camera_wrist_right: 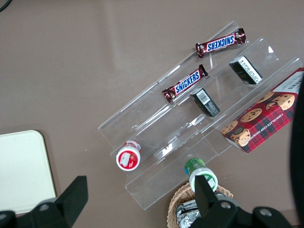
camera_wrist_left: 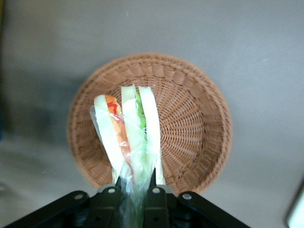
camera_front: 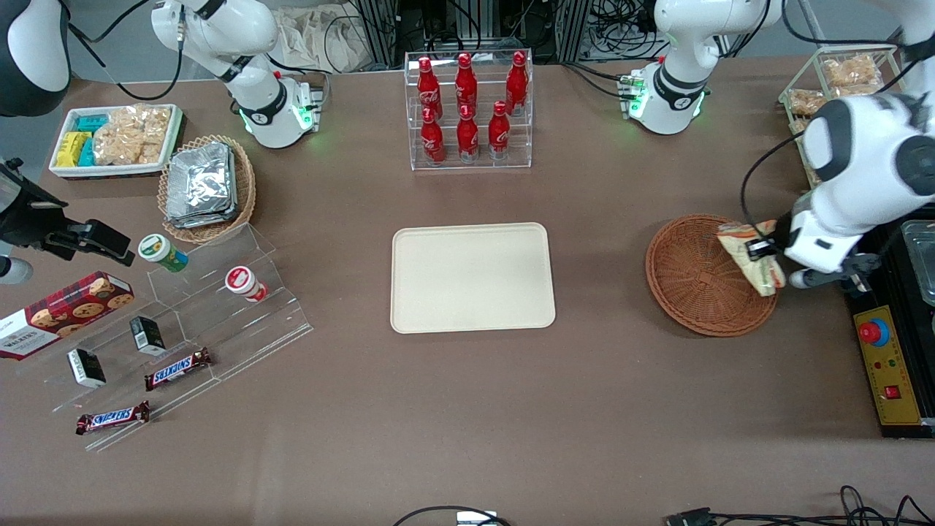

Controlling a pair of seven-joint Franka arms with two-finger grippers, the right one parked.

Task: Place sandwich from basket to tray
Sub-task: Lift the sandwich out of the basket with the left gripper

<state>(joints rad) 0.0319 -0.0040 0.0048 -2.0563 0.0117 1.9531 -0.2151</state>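
My left gripper (camera_front: 761, 250) is shut on the wrapped triangular sandwich (camera_front: 752, 257) and holds it lifted above the round brown wicker basket (camera_front: 694, 281), over the basket's rim at the working arm's end. In the left wrist view the sandwich (camera_wrist_left: 128, 137) hangs between the black fingers (camera_wrist_left: 154, 186), its pale bread and green and orange-red layers showing, with the empty basket (camera_wrist_left: 194, 128) below it. The cream-beige tray (camera_front: 472, 277) lies flat and bare at the middle of the table, well away from the basket toward the parked arm's end.
A clear rack of red bottles (camera_front: 467, 109) stands farther from the front camera than the tray. A black control box (camera_front: 887, 365) lies beside the basket at the table's end. A clear stepped stand (camera_front: 182, 321) with snacks, an oval basket of foil packs (camera_front: 207, 188) and a white dish (camera_front: 117, 139) lie toward the parked arm's end.
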